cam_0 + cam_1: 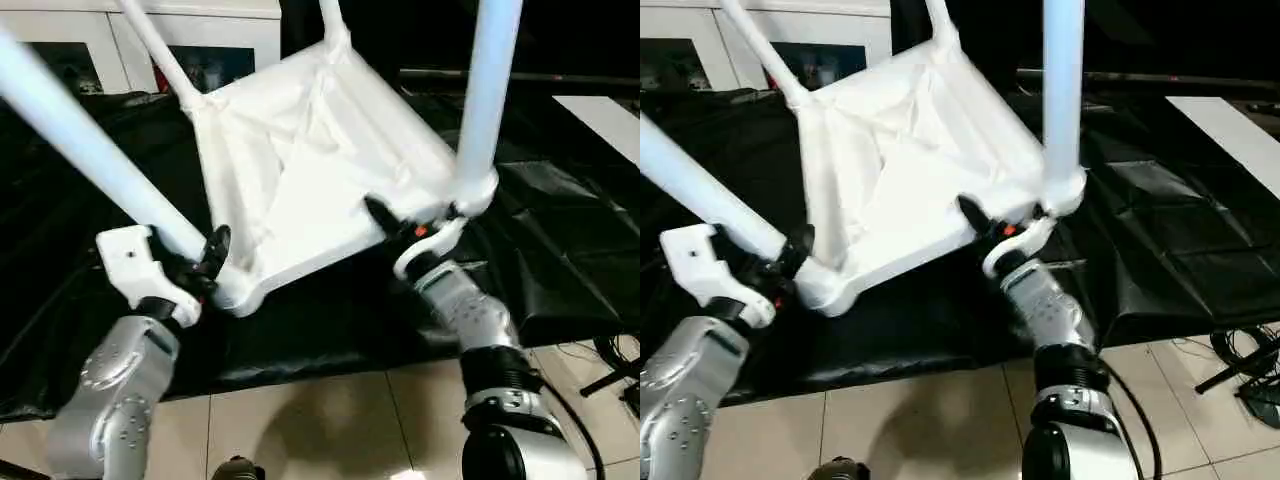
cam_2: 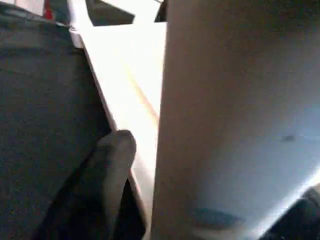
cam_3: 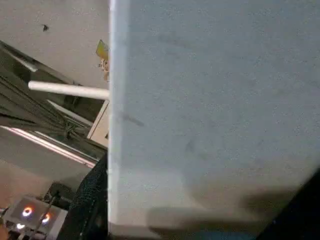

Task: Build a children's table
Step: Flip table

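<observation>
Holding: the tabletop [image 1: 300, 170] is tilted, underside toward the camera, its near edge raised off the black-draped bench [image 1: 560, 250] between both arms.
Legs: four legs are seated in the corner sockets; the near-left leg [image 1: 90, 160] and near-right leg [image 1: 485, 100] run up out of view, and two far legs [image 1: 160, 50] are seen at the back corners.
Left gripper [image 1: 205, 262]: it is opening at the near-left leg just above its socket; one black finger [image 2: 107, 165] is seen against the white plastic in the wrist view.
Right gripper [image 1: 400, 222]: it is clamped on the tabletop rim beside the near-right socket; the wrist view is filled by white plastic.
Stage: assembly is judged nearly done, with turning the table onto its feet remaining.
Risk, slip: the smooth rim could slide through the right gripper as weight shifts.
Risk, joint: a leg used as a lever could be pulled from its socket.
Risk, snag: the bench cloth could be dragged by a far corner.
</observation>
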